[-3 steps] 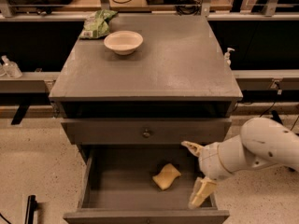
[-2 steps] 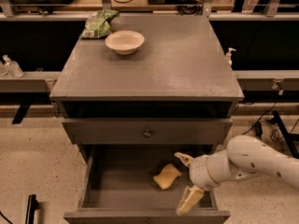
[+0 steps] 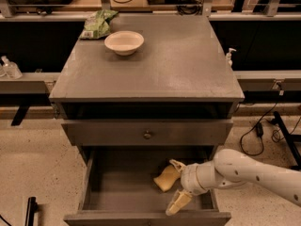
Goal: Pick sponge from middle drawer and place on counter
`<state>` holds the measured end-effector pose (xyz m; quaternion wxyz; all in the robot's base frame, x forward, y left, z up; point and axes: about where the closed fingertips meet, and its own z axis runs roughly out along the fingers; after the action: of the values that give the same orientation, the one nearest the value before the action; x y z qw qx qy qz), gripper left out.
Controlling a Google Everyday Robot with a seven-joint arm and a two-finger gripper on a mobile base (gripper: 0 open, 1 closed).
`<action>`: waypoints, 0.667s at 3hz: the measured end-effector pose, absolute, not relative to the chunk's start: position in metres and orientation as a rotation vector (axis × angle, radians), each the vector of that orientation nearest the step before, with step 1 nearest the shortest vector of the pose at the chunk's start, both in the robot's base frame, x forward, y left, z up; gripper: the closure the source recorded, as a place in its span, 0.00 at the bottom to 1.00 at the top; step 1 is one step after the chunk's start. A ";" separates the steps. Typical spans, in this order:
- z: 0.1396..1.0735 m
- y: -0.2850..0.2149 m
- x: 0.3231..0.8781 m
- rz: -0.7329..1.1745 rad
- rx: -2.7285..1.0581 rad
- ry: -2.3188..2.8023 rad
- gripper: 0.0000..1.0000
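The pale yellow sponge lies on the flat bottom of the open middle drawer, right of centre. My gripper reaches in from the right on a white arm and is open. One fingertip sits at the sponge's upper right edge, the other lower down near the drawer's front wall. The sponge lies to the left of the gap between the fingers, not held. The dark grey counter is above.
A cream bowl and a green plastic bag sit at the counter's back left. A shut drawer panel with a round knob is above the open drawer. Cables lie on the floor at right.
My gripper has moved left and down into the drawer, closing in on the sponge from the right. The sponge has not moved.
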<state>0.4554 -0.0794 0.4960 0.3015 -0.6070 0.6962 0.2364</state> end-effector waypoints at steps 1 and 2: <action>0.463 -0.096 0.474 0.577 -1.580 1.905 0.00; 0.463 -0.096 0.474 0.577 -1.580 1.905 0.00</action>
<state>0.4736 -0.0957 0.4634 0.2957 -0.5939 0.7162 0.2167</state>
